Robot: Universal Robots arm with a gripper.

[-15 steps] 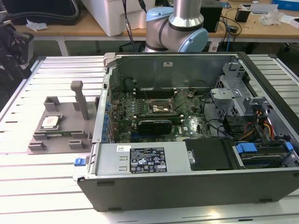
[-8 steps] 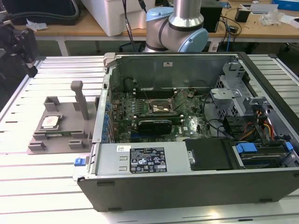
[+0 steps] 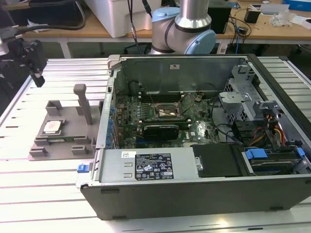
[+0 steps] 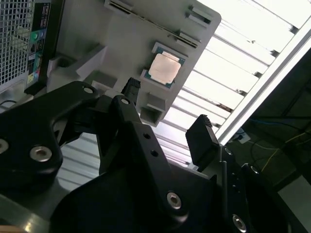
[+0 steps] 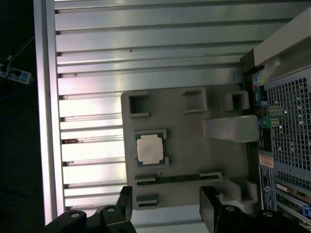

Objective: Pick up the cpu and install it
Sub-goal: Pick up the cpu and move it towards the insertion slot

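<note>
The cpu lies flat, metal top up, in a shallow square seat on a grey fixture plate. That plate rests on the slatted metal table, towards the exterior view's left. Nothing touches the chip. A long narrow strip lies in a slot of the same plate, just beside it, and an upright grey post rises from the plate on the side nearer the computer.

The hand hangs above the table near the plate. Both wrist views look down past it onto the chip. Its two black fingers stand well apart with nothing between them, and they are clear of the cpu rather than around it.

Next to the plate, to the exterior view's right, an open computer case lies on its side with the motherboard exposed. The black socket frame sits about mid-board. I cannot tell from here whether it is unlatched or what is inside it.

As I read it, the job has hardly begun. The chip is not yet picked up, so the grasp, the carry across to the case and the seating in the socket are all left to do. At most the hand is lined up near the plate, open and ready.
</note>
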